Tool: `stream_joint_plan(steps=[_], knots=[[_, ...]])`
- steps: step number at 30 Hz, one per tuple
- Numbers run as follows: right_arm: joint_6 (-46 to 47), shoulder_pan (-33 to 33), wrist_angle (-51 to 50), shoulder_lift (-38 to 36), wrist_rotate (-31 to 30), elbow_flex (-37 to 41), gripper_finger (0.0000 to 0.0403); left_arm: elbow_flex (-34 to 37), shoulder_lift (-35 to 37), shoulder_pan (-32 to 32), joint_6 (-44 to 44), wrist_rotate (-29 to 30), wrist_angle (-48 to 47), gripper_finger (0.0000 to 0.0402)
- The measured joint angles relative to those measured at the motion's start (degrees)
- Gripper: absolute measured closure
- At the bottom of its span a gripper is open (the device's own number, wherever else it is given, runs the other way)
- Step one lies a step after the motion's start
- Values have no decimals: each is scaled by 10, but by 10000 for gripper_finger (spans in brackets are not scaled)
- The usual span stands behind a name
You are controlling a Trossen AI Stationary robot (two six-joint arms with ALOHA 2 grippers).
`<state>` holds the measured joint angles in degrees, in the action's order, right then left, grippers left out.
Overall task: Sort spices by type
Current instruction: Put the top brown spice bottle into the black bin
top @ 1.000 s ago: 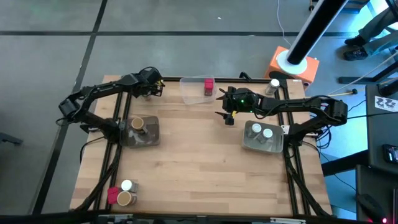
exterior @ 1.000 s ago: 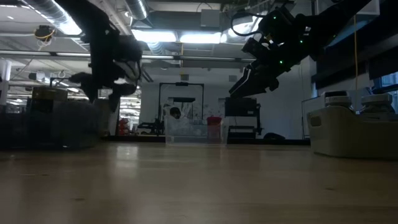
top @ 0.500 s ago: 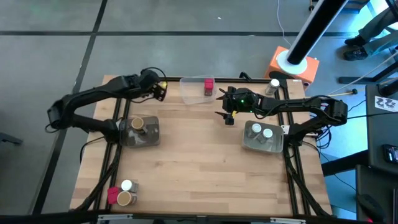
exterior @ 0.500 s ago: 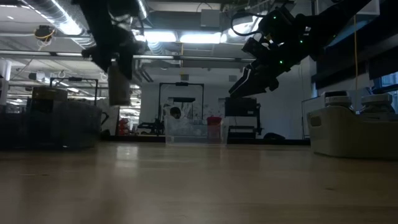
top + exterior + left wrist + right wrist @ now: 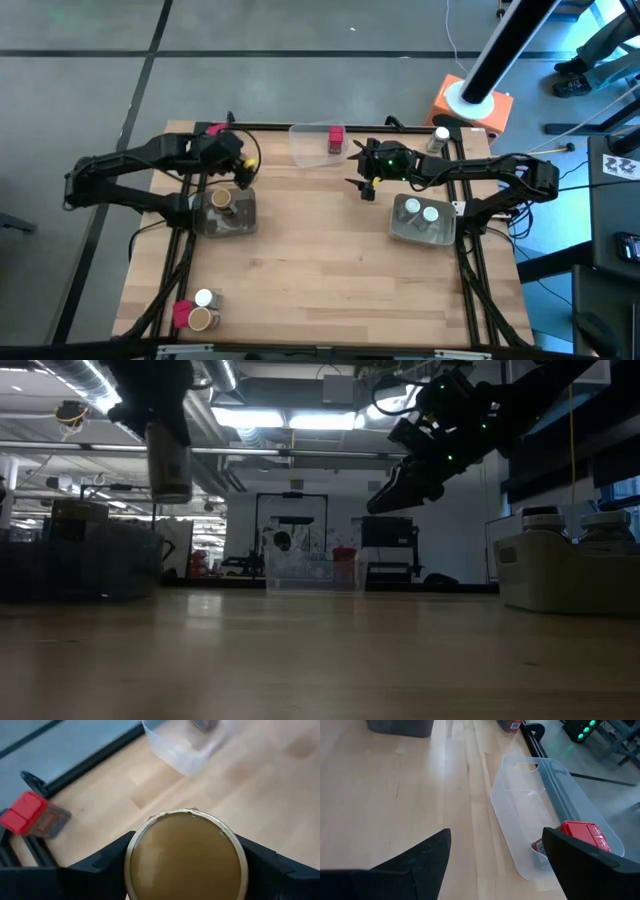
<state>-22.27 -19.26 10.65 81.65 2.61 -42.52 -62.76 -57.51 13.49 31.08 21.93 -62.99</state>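
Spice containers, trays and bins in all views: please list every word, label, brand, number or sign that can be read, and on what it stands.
No text can be read in any view.
Red block in the clear tray: its face shows no legible print.
Tan cylinder held in the left pincer: its lid is plain.
White-capped jars in the grey bin: too small to read.

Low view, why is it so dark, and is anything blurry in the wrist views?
Low view: bright ceiling lights backlight the scene, so the arms and the held brown jar read as silhouettes. Left wrist view: the clear tray behind the jar looks soft. Right wrist view: sharp, red spice clear.
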Motion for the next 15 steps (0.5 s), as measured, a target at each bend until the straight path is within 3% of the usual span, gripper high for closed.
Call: stream_joint_plan(steps=[6, 15], knots=[[31, 0, 4, 0, 0, 0, 89, 0, 3, -60, 38, -4, -61, 135], [56, 0, 4, 0, 0, 0, 89, 12, 1, -124, 73, -21, -51, 135]])
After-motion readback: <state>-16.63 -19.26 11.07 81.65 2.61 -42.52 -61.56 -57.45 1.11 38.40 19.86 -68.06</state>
